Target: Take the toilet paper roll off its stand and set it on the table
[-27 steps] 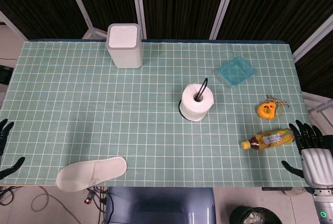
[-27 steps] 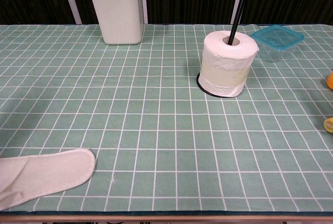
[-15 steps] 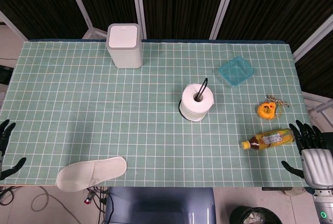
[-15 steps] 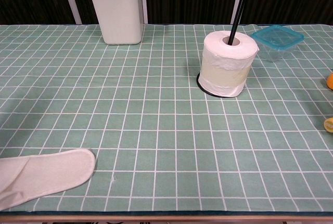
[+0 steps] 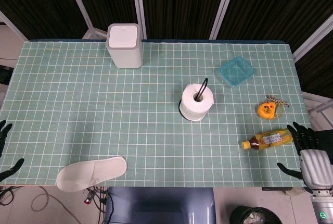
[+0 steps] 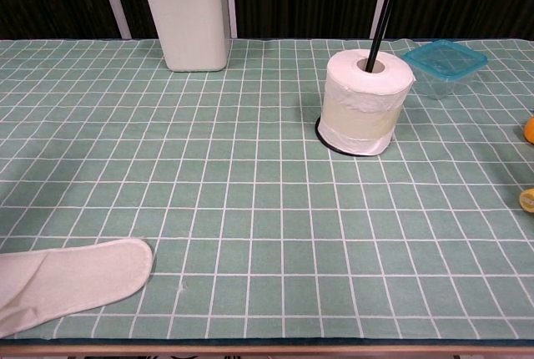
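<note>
Near the middle of the desk (image 5: 78, 94), a little toward its right edge, the toilet paper roll (image 5: 197, 101) sits upright on its stand (image 5: 203, 86), the black rod rising through the core and the dark base showing under the roll's near side. No object touches it. A teal lidded container (image 5: 237, 71) lies beyond it toward the far right corner, a white bin (image 5: 124, 45) stands at the far edge to the left, and a white slipper (image 5: 91, 173) lies at the near edge toward the left corner. An orange jack-o'-lantern toy (image 5: 267, 109) and a yellow-labelled bottle (image 5: 268, 139), lying on its side, are near the right edge; the label's writing is too small to read.

Only the head view shows the hands. The right hand (image 5: 308, 154) hangs just off the near right corner, fingers spread and empty, fingertips close to the bottle's base. The left hand (image 5: 5, 148) is mostly cut off at the left edge, its visible fingers apart, holding nothing. The chest view shows the roll's paper wrap band more plainly.
</note>
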Robot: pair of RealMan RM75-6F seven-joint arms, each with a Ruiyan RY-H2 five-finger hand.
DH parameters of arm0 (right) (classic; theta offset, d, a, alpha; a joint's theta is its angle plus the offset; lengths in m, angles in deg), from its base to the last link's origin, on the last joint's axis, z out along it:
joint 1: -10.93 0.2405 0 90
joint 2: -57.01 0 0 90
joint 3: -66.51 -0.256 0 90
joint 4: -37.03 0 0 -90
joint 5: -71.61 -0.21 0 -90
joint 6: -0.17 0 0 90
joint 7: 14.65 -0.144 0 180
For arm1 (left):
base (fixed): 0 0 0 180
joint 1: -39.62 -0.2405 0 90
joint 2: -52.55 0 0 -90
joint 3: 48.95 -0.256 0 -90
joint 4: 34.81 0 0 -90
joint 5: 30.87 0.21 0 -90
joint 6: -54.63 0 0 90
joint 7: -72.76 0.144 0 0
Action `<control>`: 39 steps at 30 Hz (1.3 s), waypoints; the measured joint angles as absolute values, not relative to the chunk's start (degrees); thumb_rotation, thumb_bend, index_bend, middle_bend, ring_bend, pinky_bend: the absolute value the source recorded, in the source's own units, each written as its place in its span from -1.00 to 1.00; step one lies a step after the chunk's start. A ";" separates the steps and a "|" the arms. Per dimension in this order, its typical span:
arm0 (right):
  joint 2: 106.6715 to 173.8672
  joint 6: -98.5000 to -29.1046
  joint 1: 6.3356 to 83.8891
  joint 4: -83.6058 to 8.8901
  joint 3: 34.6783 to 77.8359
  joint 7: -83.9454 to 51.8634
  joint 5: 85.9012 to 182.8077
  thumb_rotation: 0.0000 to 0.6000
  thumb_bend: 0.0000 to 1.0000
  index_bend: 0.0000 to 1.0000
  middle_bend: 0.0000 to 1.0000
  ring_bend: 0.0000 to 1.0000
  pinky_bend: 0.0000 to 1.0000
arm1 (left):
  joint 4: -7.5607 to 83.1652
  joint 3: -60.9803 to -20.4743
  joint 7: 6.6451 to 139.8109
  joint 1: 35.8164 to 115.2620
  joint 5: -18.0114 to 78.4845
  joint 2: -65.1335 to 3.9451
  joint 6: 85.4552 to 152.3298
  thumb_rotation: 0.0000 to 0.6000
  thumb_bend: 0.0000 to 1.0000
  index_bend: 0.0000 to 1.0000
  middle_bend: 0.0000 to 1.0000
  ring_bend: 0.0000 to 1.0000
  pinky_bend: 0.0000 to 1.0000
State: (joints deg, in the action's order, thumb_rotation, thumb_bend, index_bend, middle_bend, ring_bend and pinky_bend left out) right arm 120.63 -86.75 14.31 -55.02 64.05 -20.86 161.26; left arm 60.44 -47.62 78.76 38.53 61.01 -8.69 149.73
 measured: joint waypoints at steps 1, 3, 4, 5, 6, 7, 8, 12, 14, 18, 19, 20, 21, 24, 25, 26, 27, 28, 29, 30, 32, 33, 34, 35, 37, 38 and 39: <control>120.43 -85.94 14.57 -55.37 64.20 -22.65 161.23 1.00 -0.95 -1.00 -1.00 -1.00 -1.00 | 60.44 -47.53 78.74 38.52 60.93 -8.71 149.79 1.00 -0.65 -0.91 -1.00 -1.00 -0.97; 120.14 -84.37 15.23 -55.79 64.28 -25.58 161.10 1.00 -0.95 -1.00 -1.00 -1.00 -1.00 | 60.40 -47.41 78.73 38.53 60.71 -8.76 149.74 1.00 -0.65 -0.91 -1.00 -1.00 -0.97; 120.03 -83.07 15.95 -55.98 64.15 -27.31 160.90 1.00 -0.95 -1.00 -1.00 -1.00 -1.00 | 60.37 -47.39 78.74 38.56 60.69 -8.77 149.65 1.00 -0.65 -0.91 -1.00 -1.00 -0.98; 120.04 -82.13 16.65 -56.08 63.91 -28.24 160.69 1.00 -0.97 -1.00 -1.00 -1.00 -1.00 | 60.35 -47.38 78.77 38.60 60.66 -8.79 149.57 1.00 -0.65 -0.91 -1.00 -1.00 -0.98; 120.12 -81.37 17.39 -56.18 63.61 -28.76 160.50 1.00 -0.98 -1.00 -1.00 -1.00 -1.00 | 60.34 -47.35 78.88 38.64 60.59 -8.84 149.46 1.00 -0.65 -0.91 -1.00 -1.00 -0.98; 120.30 -80.72 18.17 -56.34 63.28 -29.01 160.28 1.00 -0.99 -1.00 -1.00 -1.00 -1.00 | 60.34 -47.33 79.00 38.67 60.54 -8.89 149.38 1.00 -0.65 -0.91 -1.00 -1.00 -0.97; 120.44 -80.34 18.57 -56.52 63.03 -29.07 160.04 1.00 -1.00 -1.00 -1.00 -1.00 -1.00 | 60.35 -47.33 79.14 38.70 60.51 -8.94 149.29 1.00 -0.65 -0.91 -1.00 -1.00 -0.97; 120.94 -76.55 21.05 -57.88 61.77 -31.96 158.48 1.00 -1.00 -1.00 -1.00 -1.00 -1.00 | 60.51 -47.41 79.74 38.80 60.28 -9.15 148.79 1.00 -0.65 -0.91 -1.00 -1.00 -0.97; 121.25 -72.83 23.15 -58.58 60.72 -36.89 157.11 1.00 -1.00 -1.00 -1.00 -1.00 -1.00 | 60.51 -47.39 79.93 38.87 60.15 -9.22 148.58 1.00 -0.65 -0.91 -1.00 -1.00 -0.97; 123.26 -65.27 27.66 -58.30 58.20 -47.49 153.58 1.00 -1.00 -1.00 -1.00 -1.00 -1.00 | 60.48 -47.29 80.13 39.01 59.67 -9.27 148.14 1.00 -0.65 -0.91 -1.00 -1.00 -0.97; 124.36 -63.72 29.01 -57.86 57.39 -49.61 152.09 1.00 -1.00 -1.00 -1.00 -1.00 -1.00 | 60.48 -47.25 80.19 39.01 59.55 -9.28 148.12 1.00 -0.65 -0.91 -1.00 -1.00 -0.97; 125.32 -62.67 30.00 -57.44 56.80 -50.60 150.84 1.00 -1.00 -1.00 -1.00 -1.00 -1.00 | 60.48 -47.23 80.21 39.01 59.45 -9.27 148.08 1.00 -0.65 -0.91 -1.00 -1.00 -0.97; 126.37 -61.65 30.98 -56.94 56.22 -51.07 149.48 1.00 -1.00 -1.00 -1.00 -1.00 -1.00 | 60.49 -47.24 80.18 39.00 59.39 -9.23 148.00 1.00 -0.65 -0.91 -1.00 -1.00 -0.97; 130.72 -58.00 34.53 -54.83 54.14 -49.18 143.86 1.00 -1.00 -1.00 -1.00 -1.00 -1.00 | 60.49 -47.21 80.07 38.98 59.22 -9.13 147.95 1.00 -0.65 -0.91 -1.00 -1.00 -0.97; 132.69 -56.57 35.98 -53.86 53.24 -47.54 141.18 1.00 -1.00 -1.00 -1.00 -1.00 -1.00 | 60.48 -47.19 80.04 38.97 59.14 -9.11 147.95 1.00 -0.65 -0.91 -1.00 -1.00 -0.97; 134.17 -55.52 37.06 -53.07 52.55 -46.30 139.16 1.00 -1.00 -1.00 -1.00 -1.00 -1.00 | 60.47 -47.16 80.02 38.96 59.08 -9.09 147.94 1.00 -0.65 -0.91 -1.00 -1.00 -0.97; 135.63 -54.47 38.15 -52.24 51.85 -45.23 137.22 1.00 -1.00 -1.00 -1.00 -1.00 -1.00 | 60.47 -47.13 80.02 38.96 59.02 -9.08 147.93 1.00 -0.65 -0.91 -1.00 -1.00 -0.97; 137.46 -53.06 39.58 -51.07 50.94 -44.06 134.86 1.00 -1.00 -1.00 -1.00 -1.00 -1.00 | 60.46 -47.12 80.05 38.96 58.96 -9.08 147.93 1.00 -0.65 -0.91 -1.00 -1.00 -0.97; 138.66 -52.02 40.65 -50.23 50.30 -43.32 133.28 1.00 -1.00 -1.00 -1.00 -1.00 -1.00 | 60.46 -47.10 80.11 38.96 58.89 -9.09 147.90 1.00 -0.65 -0.91 -1.00 -1.00 -0.97; 139.68 -51.12 41.62 -49.43 49.71 -42.65 131.87 1.00 -1.00 -1.00 -1.00 -1.00 -1.00 | 60.46 -47.09 80.24 38.97 58.83 -9.13 147.84 1.00 -0.65 -0.91 -1.00 -1.00 -0.97; 142.08 -49.39 43.49 -47.52 48.39 -41.11 128.88 1.00 -1.00 -1.00 -1.00 -1.00 -1.00 | 60.49 -47.11 80.43 39.00 58.79 -9.17 147.69 1.00 -0.65 -0.91 -1.00 -1.00 -0.97; 142.58 -49.03 43.81 -47.13 48.12 -40.84 128.32 1.00 -1.00 -1.00 -1.00 -1.00 -1.00 | 60.50 -47.13 80.51 39.02 58.79 -9.19 147.62 1.00 -0.65 -0.91 -1.00 -1.00 -0.97; 143.44 -48.44 44.31 -46.50 47.68 -40.48 127.42 1.00 -1.00 -1.00 -1.00 -1.00 -1.00 | 60.50 -47.16 80.60 39.05 58.80 -9.22 147.56 1.00 -0.65 -0.91 -1.00 -1.00 -0.97; 144.15 -47.90 44.66 -45.98 47.42 -40.34 126.75 1.00 -1.00 -1.00 -1.00 -1.00 -1.00 | 60.49 -47.18 80.68 39.07 58.81 -9.24 147.52 1.00 -0.65 -0.91 -1.00 -1.00 -0.97; 145.26 -47.07 45.27 -45.01 47.10 -40.25 125.76 1.00 -1.00 -1.00 -1.00 -1.00 -1.00 | 60.46 -47.16 80.75 39.10 58.70 -9.27 147.42 1.00 -0.65 -0.91 -1.00 -1.00 -0.97; 145.90 -46.69 45.61 -44.39 46.94 -40.20 125.24 1.00 -1.00 -1.00 -1.00 -1.00 -1.00 | 60.42 -47.11 80.76 39.11 58.54 -9.28 147.37 1.00 -0.65 -0.91 -1.00 -1.00 -0.97; 146.56 -46.37 45.96 -43.67 46.78 -40.09 124.75 1.00 -1.00 -1.00 -1.00 -1.00 -1.00 | 60.38 -47.05 80.75 39.12 58.33 -9.29 147.31 1.00 -0.65 -0.91 -1.00 -1.00 -0.97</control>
